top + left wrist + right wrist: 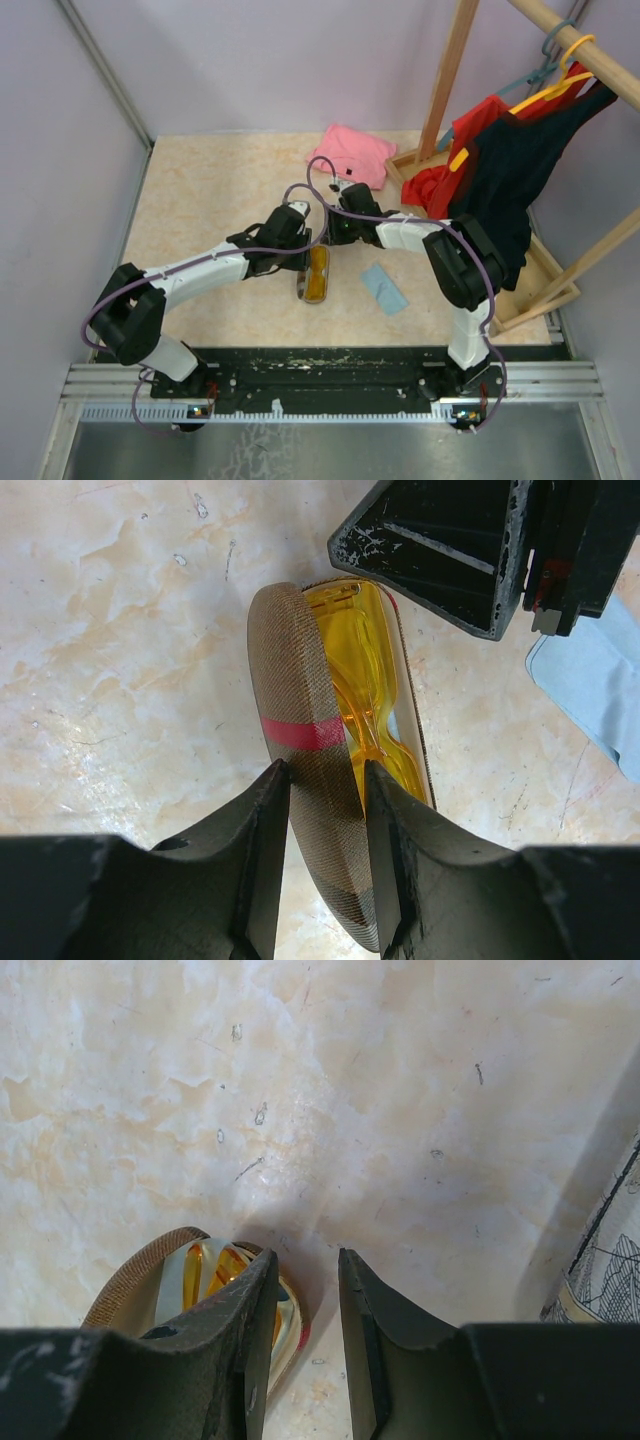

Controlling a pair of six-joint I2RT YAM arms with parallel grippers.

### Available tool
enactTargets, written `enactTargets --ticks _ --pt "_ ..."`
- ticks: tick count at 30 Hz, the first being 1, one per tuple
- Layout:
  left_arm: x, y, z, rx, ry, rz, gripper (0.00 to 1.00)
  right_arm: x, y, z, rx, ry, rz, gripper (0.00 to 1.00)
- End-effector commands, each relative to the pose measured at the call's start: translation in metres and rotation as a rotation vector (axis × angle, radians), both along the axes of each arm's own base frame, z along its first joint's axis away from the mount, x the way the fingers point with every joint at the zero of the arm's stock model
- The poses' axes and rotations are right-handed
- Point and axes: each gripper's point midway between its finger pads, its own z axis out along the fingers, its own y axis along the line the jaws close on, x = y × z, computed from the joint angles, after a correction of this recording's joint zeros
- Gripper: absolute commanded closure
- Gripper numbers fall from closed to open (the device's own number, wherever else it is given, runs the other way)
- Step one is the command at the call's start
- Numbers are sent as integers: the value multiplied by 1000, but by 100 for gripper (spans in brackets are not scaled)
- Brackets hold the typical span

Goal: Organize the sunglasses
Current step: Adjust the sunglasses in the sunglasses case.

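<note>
Count: one amber sunglasses [365, 670] pair, inside one brown case [295, 680]. Grip: left pincer [328, 780] clamped on its lid; right pincer [308, 1260] narrowly parted, empty.

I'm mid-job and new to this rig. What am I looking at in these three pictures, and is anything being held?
Two robot arms stand at the near edge of a table. The wide picture looks down from above and behind them; the other two come from cameras on each wrist. The left end effector is closed on the lid of an open brown case with amber sunglasses lying inside. The right end effector is open beside the case, holding nothing. A blue cloth and a pink cloth lie nearby.
</note>
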Motion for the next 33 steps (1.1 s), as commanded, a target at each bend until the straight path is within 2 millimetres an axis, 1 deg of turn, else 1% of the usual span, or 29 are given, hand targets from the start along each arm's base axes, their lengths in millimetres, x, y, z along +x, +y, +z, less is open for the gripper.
enactTargets --ticks 1,12,18,23,27,32,33 --pt "4 -9 9 -23 -15 -12 58 4 6 12 18 -45 36 69" --pt "4 -9 9 -25 -15 -12 58 -11 3 7 -33 -70 89 69" --pt "4 -9 8 -25 -13 -14 58 -12 3 10 -78 -127 98 69" --pt "4 -9 9 -26 -16 -12 58 -1 -2 30 -65 -187 19 68" --pt "4 -9 9 -26 -13 -14 58 10 -13 56 -47 -257 -78 66" --pt "4 -9 10 -27 -17 -17 58 9 -32 80 4 -296 -191 66" --pt "3 -9 10 -27 -16 -17 58 7 -37 80 9 -289 -217 66"
